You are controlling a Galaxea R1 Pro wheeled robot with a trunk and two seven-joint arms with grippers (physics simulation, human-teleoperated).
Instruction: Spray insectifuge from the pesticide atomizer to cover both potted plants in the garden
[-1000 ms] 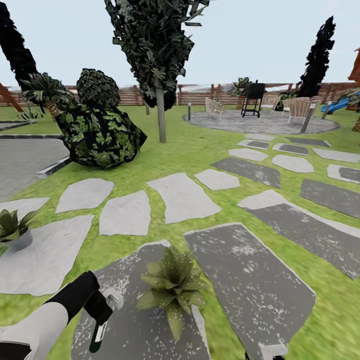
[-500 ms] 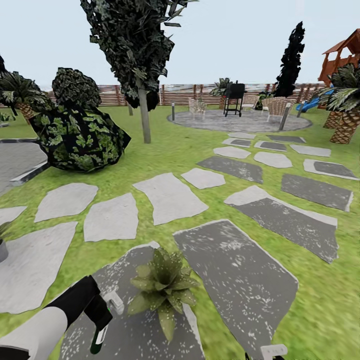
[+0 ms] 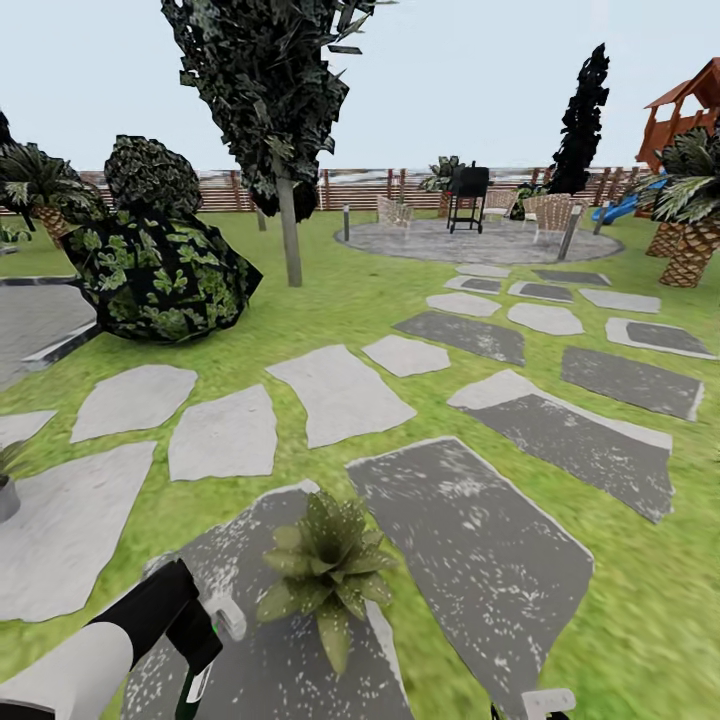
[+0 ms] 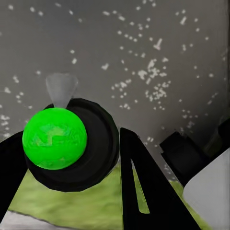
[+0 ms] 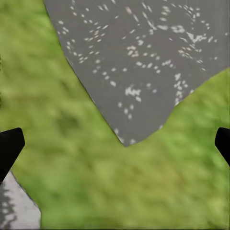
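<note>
The pesticide atomizer (image 3: 197,683) hangs at the head view's lower left, pinched in the left gripper (image 3: 205,640), its pale top up and its dark green body pointing down over a dark speckled stepping stone (image 3: 300,670). In the left wrist view the bottle (image 4: 64,143) sits end-on between the black fingers (image 4: 143,191), a bright green round end facing the camera. Just beside it on the same stone stands one potted plant (image 3: 328,575); its pot seems hidden under the leaves. The right gripper (image 5: 115,143) is spread wide above grass and stone. A second grey pot (image 3: 6,497) shows at the left edge. Farther off lie pale stones, a leafy bush (image 3: 160,275), a tree (image 3: 285,150) and the brown fence (image 3: 350,188).
</note>
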